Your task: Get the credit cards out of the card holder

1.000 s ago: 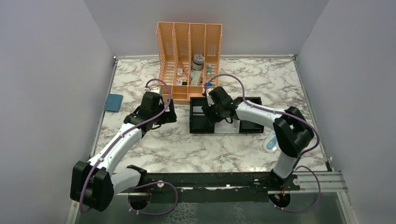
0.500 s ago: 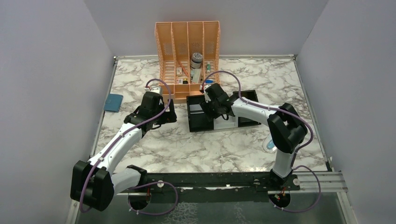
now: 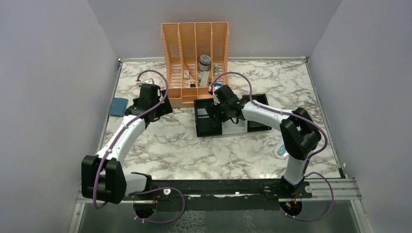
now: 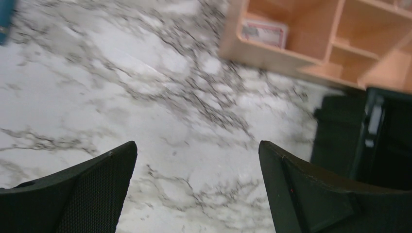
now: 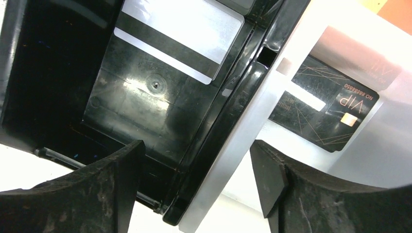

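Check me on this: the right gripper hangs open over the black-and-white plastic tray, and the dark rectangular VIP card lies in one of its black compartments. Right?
Not quite. The dark rectangular VIP card lies in the white compartment of the black-and-white plastic tray, not a black one, as the right wrist view shows. The right gripper does hang open over that tray.

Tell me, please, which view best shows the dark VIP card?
Right wrist: the dark VIP card lies close, lettering readable, in a white compartment. Top external leaves it indiscernible; left wrist misses it.
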Available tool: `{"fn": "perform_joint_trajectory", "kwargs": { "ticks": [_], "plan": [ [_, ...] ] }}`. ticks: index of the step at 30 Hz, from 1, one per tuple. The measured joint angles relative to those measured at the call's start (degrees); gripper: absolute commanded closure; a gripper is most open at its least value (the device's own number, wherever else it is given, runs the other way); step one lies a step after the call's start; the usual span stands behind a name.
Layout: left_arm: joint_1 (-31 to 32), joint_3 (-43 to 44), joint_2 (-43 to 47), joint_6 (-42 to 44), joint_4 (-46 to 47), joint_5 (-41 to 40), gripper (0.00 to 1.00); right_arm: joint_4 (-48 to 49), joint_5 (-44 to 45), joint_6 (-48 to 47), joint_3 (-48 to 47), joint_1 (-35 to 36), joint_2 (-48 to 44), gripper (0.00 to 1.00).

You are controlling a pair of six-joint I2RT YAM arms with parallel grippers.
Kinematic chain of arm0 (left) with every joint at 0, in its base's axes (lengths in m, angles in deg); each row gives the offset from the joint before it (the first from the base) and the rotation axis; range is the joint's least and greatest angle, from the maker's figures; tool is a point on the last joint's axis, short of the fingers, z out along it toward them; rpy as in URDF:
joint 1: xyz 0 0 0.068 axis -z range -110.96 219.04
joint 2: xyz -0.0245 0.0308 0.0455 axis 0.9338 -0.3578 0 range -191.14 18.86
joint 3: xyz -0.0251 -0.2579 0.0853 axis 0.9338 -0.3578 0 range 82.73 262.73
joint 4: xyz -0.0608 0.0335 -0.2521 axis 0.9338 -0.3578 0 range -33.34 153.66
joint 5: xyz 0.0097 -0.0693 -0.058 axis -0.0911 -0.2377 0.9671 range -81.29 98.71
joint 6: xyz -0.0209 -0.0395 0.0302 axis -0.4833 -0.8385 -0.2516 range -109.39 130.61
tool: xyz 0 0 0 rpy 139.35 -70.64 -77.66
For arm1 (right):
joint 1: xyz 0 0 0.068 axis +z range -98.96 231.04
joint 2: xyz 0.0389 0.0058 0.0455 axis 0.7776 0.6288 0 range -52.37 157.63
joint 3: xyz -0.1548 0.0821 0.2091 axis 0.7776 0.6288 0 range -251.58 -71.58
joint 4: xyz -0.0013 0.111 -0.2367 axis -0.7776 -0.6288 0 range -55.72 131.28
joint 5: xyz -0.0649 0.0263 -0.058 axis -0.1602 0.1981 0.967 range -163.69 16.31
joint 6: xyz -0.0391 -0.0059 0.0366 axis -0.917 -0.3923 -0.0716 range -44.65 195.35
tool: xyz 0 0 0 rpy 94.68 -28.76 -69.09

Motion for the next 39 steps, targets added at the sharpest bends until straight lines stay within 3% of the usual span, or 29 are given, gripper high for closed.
{"fn": "perform_joint_trajectory", "kwargs": {
  "ticks": [4,11,23,29,39],
  "plan": [
    [-7.1,4.44,-3.93,-0.24,-0.04,-3.19,0.01,-0.66,0.17,0.17,-0.13,0.0,-1.49,0.09],
    [-18.23,15.19,-16.61,2.32,0.31,-4.9,0.01,-1.2,0.5,0.48,0.44,0.0,-8.98,0.07],
    [-21.59,37.09,-39.08,13.11,-1.05,-7.91,0.01,-0.92,1.99,2.23,5.66,0.0,-21.0,0.07],
    [-23.3,41.51,-45.09,17.07,-1.88,-13.9,0.01,-0.79,4.0,4.15,9.29,0.0,-24.98,0.06],
    [-30.56,43.63,-50.18,18.43,-2.73,-15.43,0.01,-0.79,6.58,4.68,10.78,-0.02,-26.47,0.06]
  ]
}}
